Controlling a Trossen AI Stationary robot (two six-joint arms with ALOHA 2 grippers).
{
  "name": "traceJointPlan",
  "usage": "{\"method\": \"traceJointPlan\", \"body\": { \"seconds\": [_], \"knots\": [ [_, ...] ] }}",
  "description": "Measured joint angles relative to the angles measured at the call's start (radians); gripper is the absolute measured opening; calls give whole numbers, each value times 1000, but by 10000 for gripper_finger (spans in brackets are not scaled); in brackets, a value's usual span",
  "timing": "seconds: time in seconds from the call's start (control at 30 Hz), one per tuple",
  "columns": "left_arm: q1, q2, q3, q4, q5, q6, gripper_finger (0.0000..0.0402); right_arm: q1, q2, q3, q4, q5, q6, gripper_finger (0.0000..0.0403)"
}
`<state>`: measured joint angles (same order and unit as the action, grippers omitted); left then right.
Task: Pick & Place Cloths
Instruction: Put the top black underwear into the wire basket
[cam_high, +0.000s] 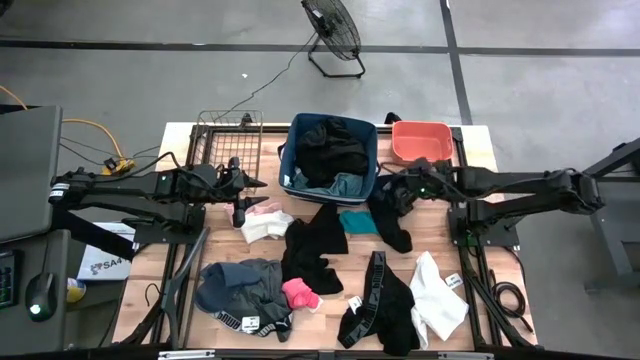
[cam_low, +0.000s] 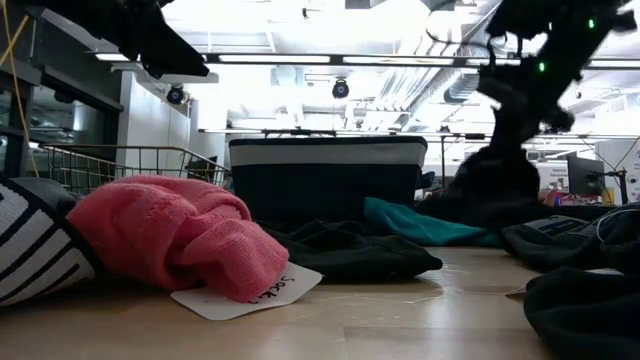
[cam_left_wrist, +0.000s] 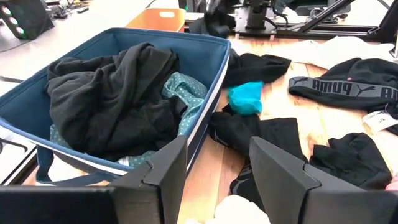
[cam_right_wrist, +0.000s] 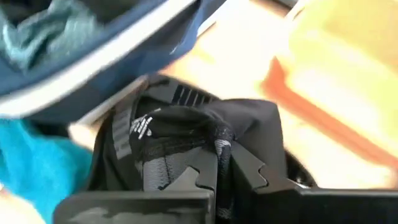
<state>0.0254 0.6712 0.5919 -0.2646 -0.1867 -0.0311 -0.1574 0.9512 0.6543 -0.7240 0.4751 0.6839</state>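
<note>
Held cloth: a black garment (cam_high: 392, 205) is hanging from the right pincer (cam_high: 398, 190), bunched where it is gripped and trailing down onto the surface (cam_high: 500, 290); its tail is lying just beside the teal piece (cam_high: 358, 221).
Right pincer: it is clenching on that garment beside the blue bin (cam_high: 330, 160), between the bin and the coral tub (cam_high: 420, 140); in the right wrist view the fabric is folding over the closed fingers (cam_right_wrist: 239, 168).
Why held so: judging by the task, the grip near one end is letting the cloth hang free so it can be carried over the bin wall.
Bin contents: black and dotted teal cloths are already lying heaped inside, which is why the bin looks like the drop place.
Loose cloths: more black pieces (cam_high: 315, 245), a white one (cam_high: 440, 295), a bright pink one (cam_high: 300, 293), a grey one (cam_high: 240, 285) and a pale one (cam_high: 265, 225) are lying spread on the surface, waiting their turn.
Left pincer: the left pincer (cam_high: 240, 205) is hovering above the pale cloth, fingers (cam_left_wrist: 168, 165) standing apart and grasping nothing.
Risk: the trailing tail is likely dragging neighbours along.
</note>
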Motion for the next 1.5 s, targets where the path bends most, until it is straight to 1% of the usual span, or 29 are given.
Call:
{"method": "traceJointPlan", "body": {
  "seconds": [0.13, 0.27, 0.4, 0.63, 0.73, 0.87, 0.93, 1.07, 1.2, 1.3, 1.4, 1.5],
  "knots": [
    [0, 0, 0, 0, 0, 0, 170, 0, -1, 131, -172, 119, 2, 5],
    [0, 0, 0, 0, 0, 0, 170, 0, -1, 246, -271, 208, -11, 5],
    [0, 0, 0, 1, 0, -1, 170, 0, -1, 333, -268, 249, -86, 4],
    [0, 0, 0, 18, -1, -1, 170, 0, -1, 436, -180, 260, -237, 4],
    [0, 0, 0, 43, -1, 0, 170, 0, -1, 469, -116, 270, -315, 4],
    [0, 0, 0, 65, -6, 25, 170, 19, -1, 496, 14, 301, -442, 4],
    [0, 1, 0, 81, -7, 39, 170, 35, -1, 502, 110, 316, -519, 4],
    [0, 1, 1, 97, -33, 98, 170, 73, -1, 505, 325, 295, -678, 4],
    [0, 2, 1, 133, -68, 135, 170, 106, 12, 506, 512, 213, -797, 4],
    [0, 2, 1, 181, -73, 137, 170, 120, 29, 506, 623, 152, -855, 4],
    [0, 16, 1, 244, -88, 152, 171, 123, 54, 506, 691, 98, -876, 4],
    [0, 42, 1, 307, -97, 224, 172, 123, 88, 506, 716, 54, -880, 4]
  ]
}}
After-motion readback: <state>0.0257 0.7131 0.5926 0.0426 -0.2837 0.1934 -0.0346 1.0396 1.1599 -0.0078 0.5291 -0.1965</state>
